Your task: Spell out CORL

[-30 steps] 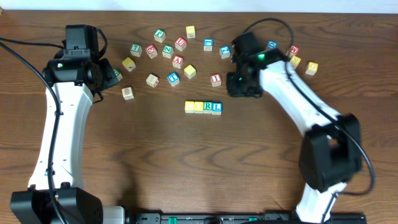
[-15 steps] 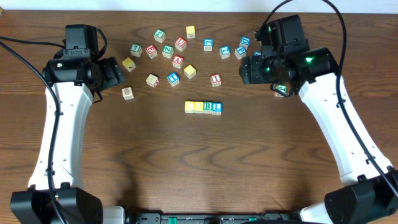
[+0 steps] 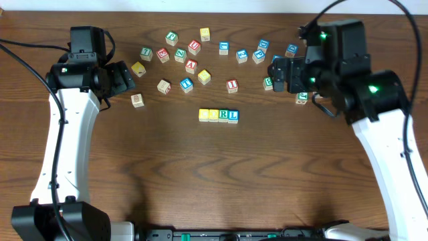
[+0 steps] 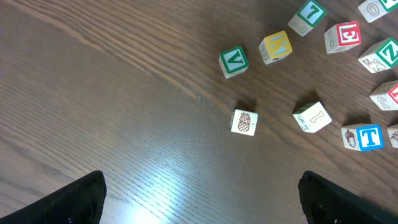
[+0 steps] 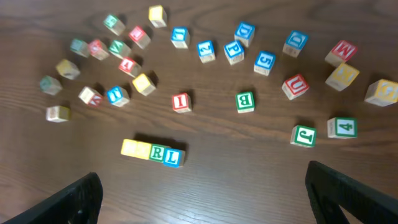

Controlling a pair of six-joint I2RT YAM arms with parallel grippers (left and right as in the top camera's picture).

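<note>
Left claw (image 3: pixel 122 77): fingers spread apart, empty, well left of the row.
CORL row (image 3: pixel 219 115): four cubes touching, mid-tabletop (image 3: pixel 134 174), between both claws (two yellow tops unreadable, then green R, blue L).
Right claw (image 3: pixel 275 72): spread apart, empty, beyond the row's right end.

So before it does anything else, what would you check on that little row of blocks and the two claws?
1. Four blocks form one row: ok.
2. It ends with the R block, then the L block: ok.
3. The two yellow blocks read C, O: cannot tell; their tops look blank.
4. The left gripper is open and empty: ok.
5. The right gripper is open and empty: ok.
6. Both are clear of the row: ok.
</note>
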